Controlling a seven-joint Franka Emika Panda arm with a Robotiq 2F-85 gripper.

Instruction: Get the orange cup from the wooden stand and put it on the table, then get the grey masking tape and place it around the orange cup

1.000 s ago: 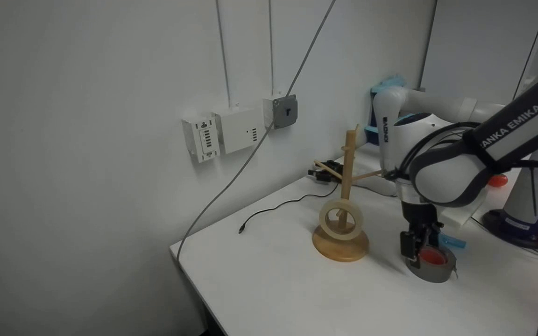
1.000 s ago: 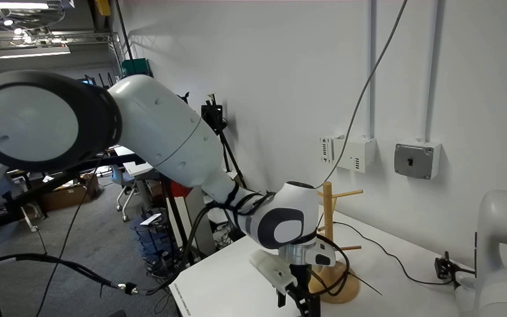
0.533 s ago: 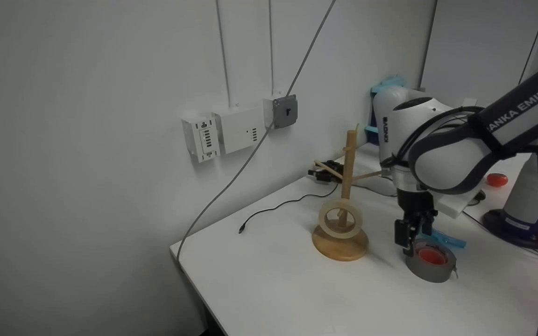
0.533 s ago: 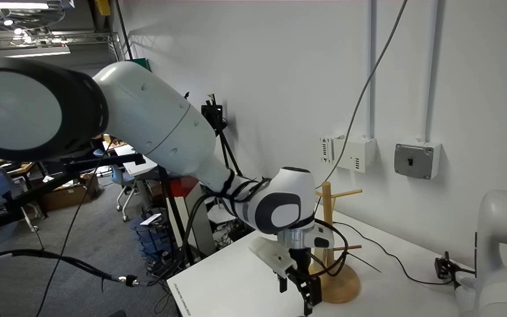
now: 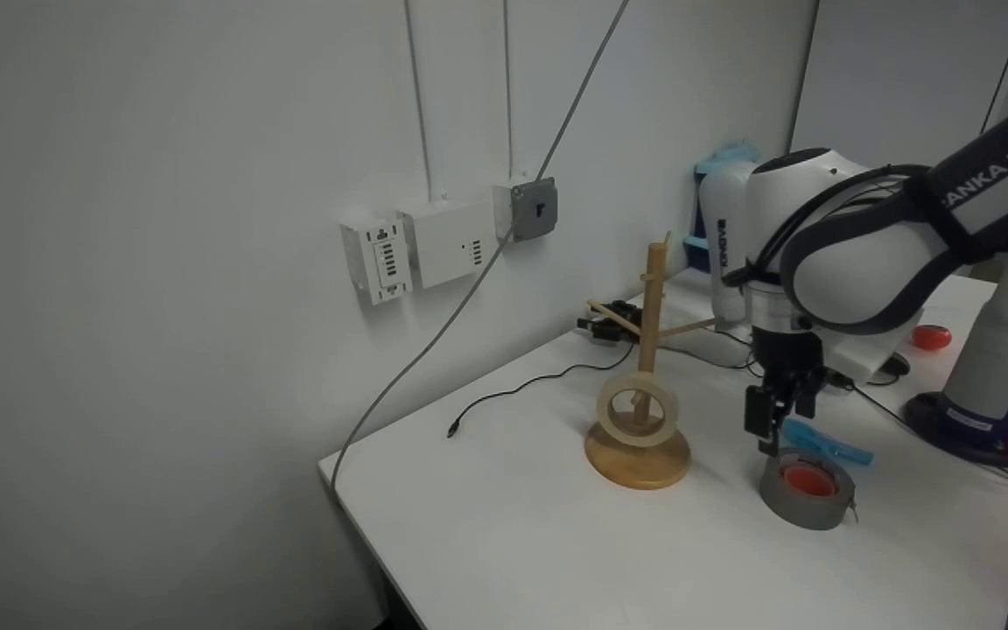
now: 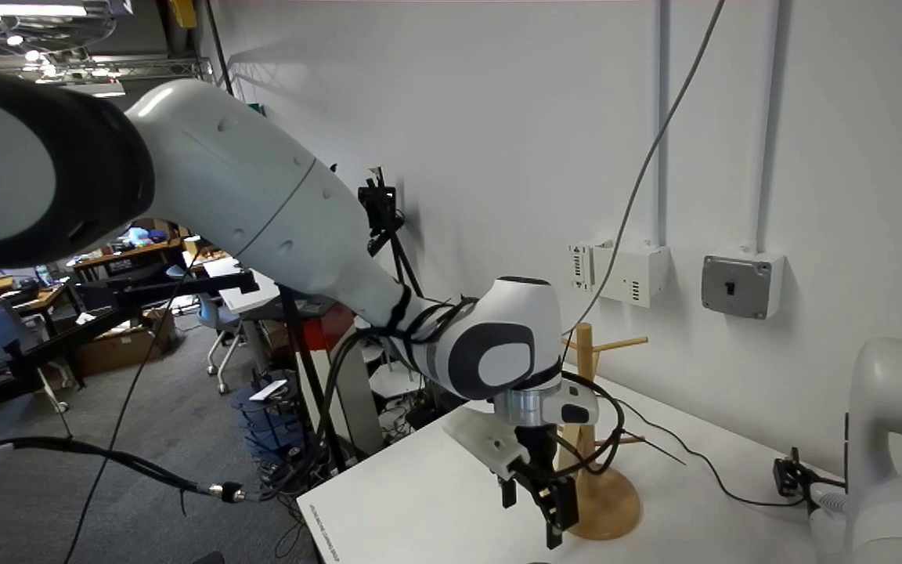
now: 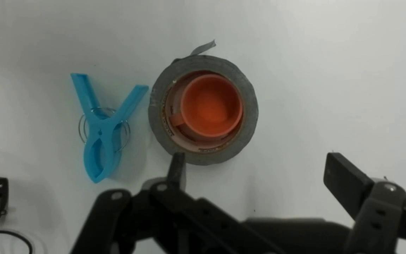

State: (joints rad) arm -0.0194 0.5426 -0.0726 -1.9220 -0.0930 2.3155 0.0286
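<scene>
I count one smooth orange plastic cup [image 7: 211, 106], upright inside one rough-edged grey masking-tape ring [image 7: 203, 158] on the white bench [image 7: 312, 88]. Beside the ring, one blue plastic clamp [image 7: 109, 130]; apart from it, one round-based wooden stand [image 5: 640, 470]. Black hand [image 7: 254, 167] raised near it, spread wide.

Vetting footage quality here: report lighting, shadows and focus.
Wrist view: cup and tape fairly crisp, gripper softer, a faint shadow beside the clamp; in an exterior view, wall darker toward the left edge; in an exterior view, ceiling light washed out white at top left.
</scene>
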